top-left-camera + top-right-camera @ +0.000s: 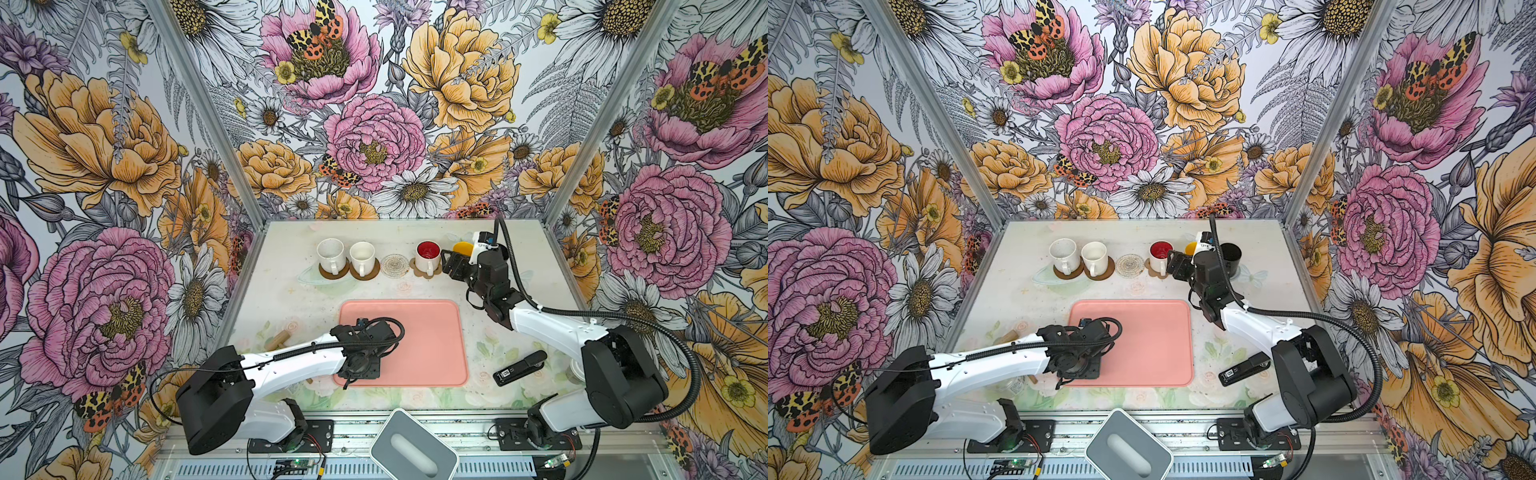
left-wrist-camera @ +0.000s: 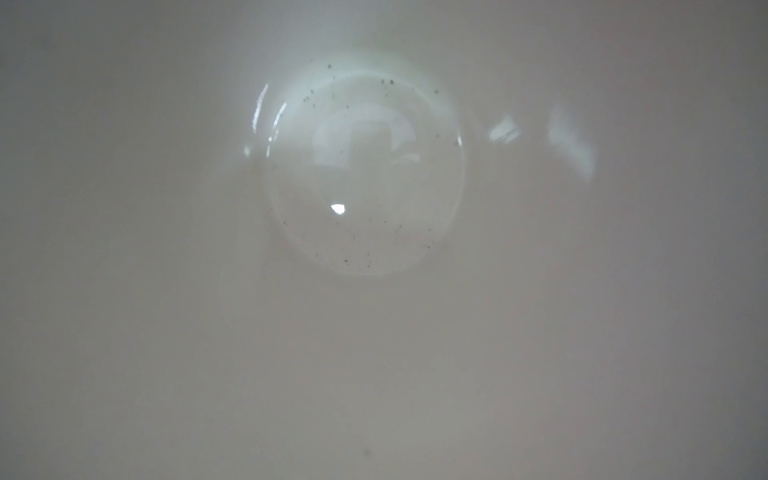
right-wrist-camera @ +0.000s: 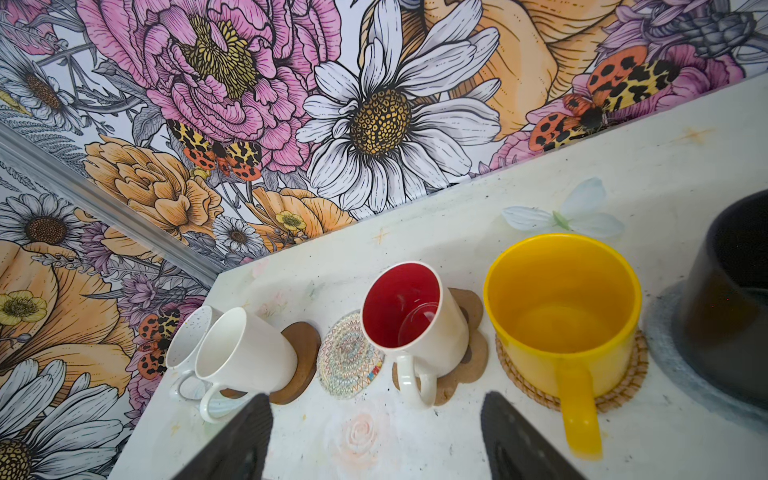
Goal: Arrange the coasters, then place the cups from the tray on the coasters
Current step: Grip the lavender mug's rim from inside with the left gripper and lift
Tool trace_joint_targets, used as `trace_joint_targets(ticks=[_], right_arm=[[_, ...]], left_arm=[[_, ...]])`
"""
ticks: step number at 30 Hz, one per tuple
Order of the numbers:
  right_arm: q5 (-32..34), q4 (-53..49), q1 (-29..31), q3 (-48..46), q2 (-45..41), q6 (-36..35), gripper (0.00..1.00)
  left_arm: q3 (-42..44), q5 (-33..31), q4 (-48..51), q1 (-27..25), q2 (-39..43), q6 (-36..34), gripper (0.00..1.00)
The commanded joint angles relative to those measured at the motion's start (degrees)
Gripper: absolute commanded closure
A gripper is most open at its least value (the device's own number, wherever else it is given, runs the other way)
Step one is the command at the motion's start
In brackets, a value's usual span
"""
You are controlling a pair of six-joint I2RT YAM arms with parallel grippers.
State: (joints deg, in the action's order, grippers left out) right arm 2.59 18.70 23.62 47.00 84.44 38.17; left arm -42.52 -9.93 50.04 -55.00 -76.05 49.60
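Along the back stand two white cups (image 1: 331, 253) (image 1: 362, 254) on brown disc coasters (image 1: 371, 276), a bare whitish woven coaster (image 1: 395, 265), a red-inside cup (image 1: 428, 254) on the paw-print coaster (image 3: 469, 353), a yellow cup (image 3: 561, 316) on the rattan coaster (image 3: 619, 399) and a black cup (image 1: 1230, 254) on the grey-blue coaster (image 3: 665, 332). My right gripper (image 3: 376, 440) hangs open and empty just in front of the red-inside cup. My left gripper (image 1: 363, 357) points down over the left part of the pink tray (image 1: 432, 340). A blurry whitish surface fills its view, and its fingers are hidden.
A black stapler (image 1: 521, 368) lies right of the tray, with a white-lidded container (image 1: 575, 370) partly behind the right arm. A wooden piece (image 1: 279, 338) and a glass jar (image 1: 1013, 384) lie by the left arm. A grey box (image 1: 413, 446) stands at the front edge.
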Motion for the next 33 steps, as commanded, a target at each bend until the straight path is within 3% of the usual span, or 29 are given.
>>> trace_joint_targets(ticks=[1, 13, 28, 33], right_arm=[[-0.9, 0.6, -0.4, 1.7, 0.9, 0.7, 0.19], [-1.5, 0.5, -0.5, 1.9, 1.2, 1.1, 0.2], [-1.9, 0.4, -0.8, 2.0, 1.4, 1.2, 0.2], [-2.1, 0.4, -0.9, 2.0, 1.5, 1.2, 0.2]], left_arm=[[0.1, -4.0, -1.0, -0.5, 1.8, 1.5, 0.58], [-0.6, -6.7, -2.4, -1.1, 0.6, 2.0, 0.61], [-2.0, -8.1, -2.8, -1.5, -2.7, 2.1, 0.76], [-2.3, -8.0, -2.8, -1.5, -3.0, 1.8, 0.67]])
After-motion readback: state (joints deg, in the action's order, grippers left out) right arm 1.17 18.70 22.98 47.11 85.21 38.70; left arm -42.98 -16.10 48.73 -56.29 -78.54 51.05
